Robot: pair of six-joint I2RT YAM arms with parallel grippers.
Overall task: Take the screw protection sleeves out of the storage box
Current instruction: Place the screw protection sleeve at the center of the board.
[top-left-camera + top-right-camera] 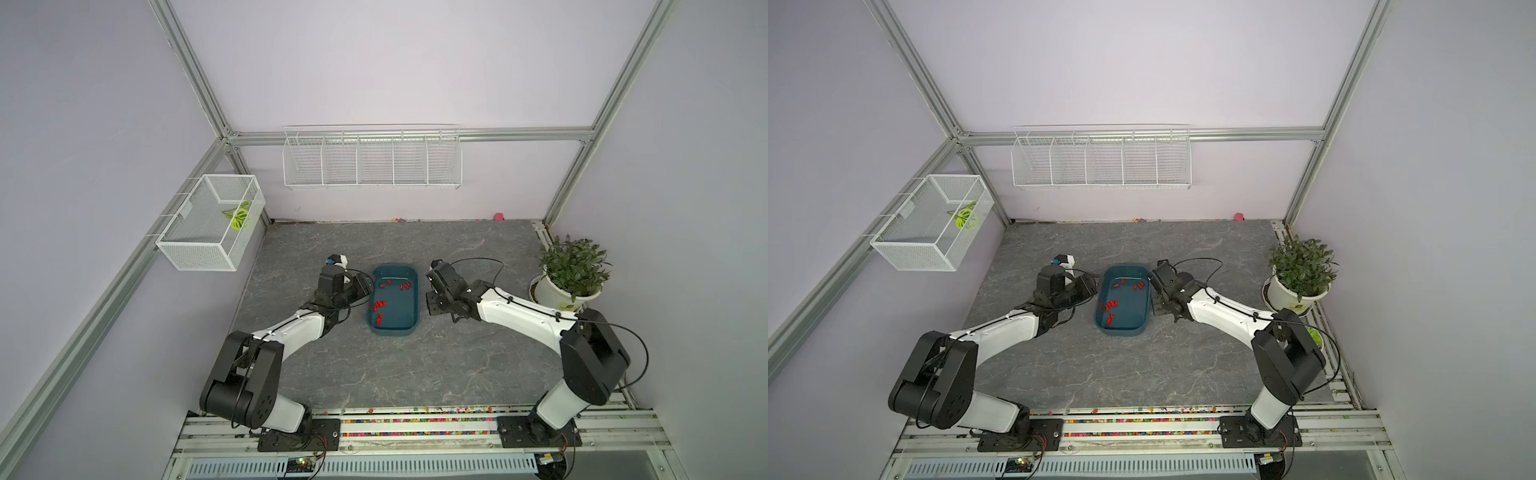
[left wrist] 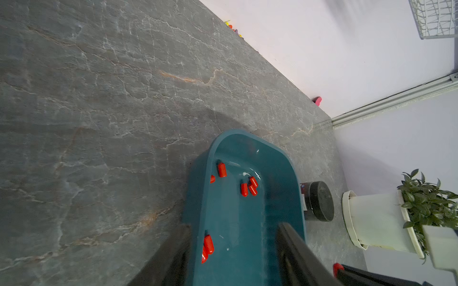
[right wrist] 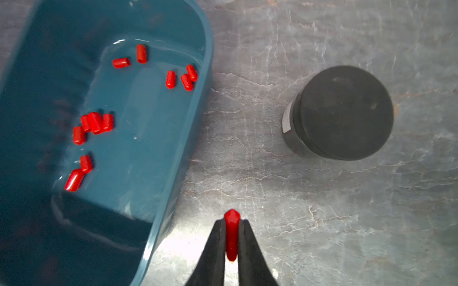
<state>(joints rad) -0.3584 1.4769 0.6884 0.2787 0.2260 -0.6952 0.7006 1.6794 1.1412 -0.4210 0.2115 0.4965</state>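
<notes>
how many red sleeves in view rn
12 sleeves: 11 in the storage box (five near one end, four mid-floor, two toward the other), one pinched in the right gripper. Overlaps may hide more.

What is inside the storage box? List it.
About eleven red screw protection sleeves lie loose in the storage box. The left end effector hides part of its side.

Soft, even, diffuse light fills both top views, leaving only faint shadows on the worktop (image 1: 415, 365). In the right wrist view strong glare whitens it beside the blurred right claw (image 3: 232, 221), and the box's (image 3: 104, 222) near wall is smeared, out of focus.
</notes>
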